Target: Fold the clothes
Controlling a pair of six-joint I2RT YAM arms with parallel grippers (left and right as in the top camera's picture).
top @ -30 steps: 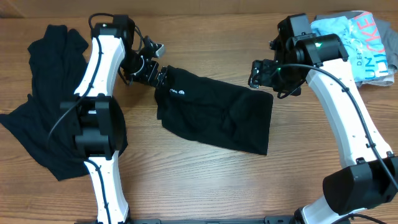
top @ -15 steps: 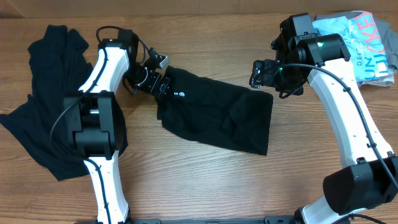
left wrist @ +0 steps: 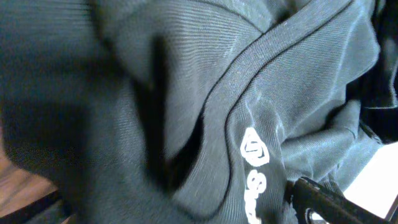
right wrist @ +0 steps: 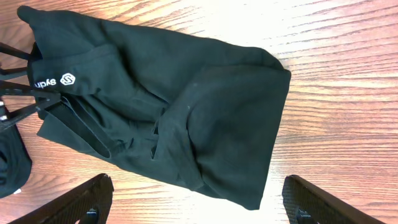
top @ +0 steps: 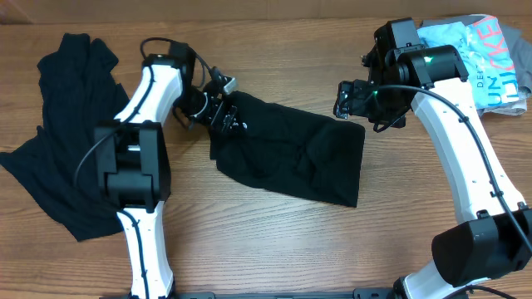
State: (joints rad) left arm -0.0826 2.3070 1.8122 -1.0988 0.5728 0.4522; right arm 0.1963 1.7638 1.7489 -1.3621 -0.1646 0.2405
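Both grippers are standing wide open with nothing between their fingers. Left gripper (top: 223, 110) is pressing down at the collar end of the folded black garment (top: 291, 154), its jaws spread over the fabric beside the small white logo (top: 235, 125) without closing on it. In the left wrist view the cloth is filling nearly the whole picture, the logo (left wrist: 254, 149) lying just beside one dark fingertip (left wrist: 317, 198) at the lower right.

Right gripper (top: 349, 98) is hovering high up near the garment's far right corner, apart from the cloth. Its two fingers (right wrist: 74, 202) are showing at the bottom of the right wrist view, spread far apart, with the garment (right wrist: 186, 118) lying across the wooden table (right wrist: 348, 93) between and beyond them.

A second black garment (top: 58, 141) is lying crumpled at the table's left edge, well apart from the left gripper and partly hidden behind the arm. A light blue printed shirt (top: 486, 50) is sitting at the far right corner, behind the right arm.
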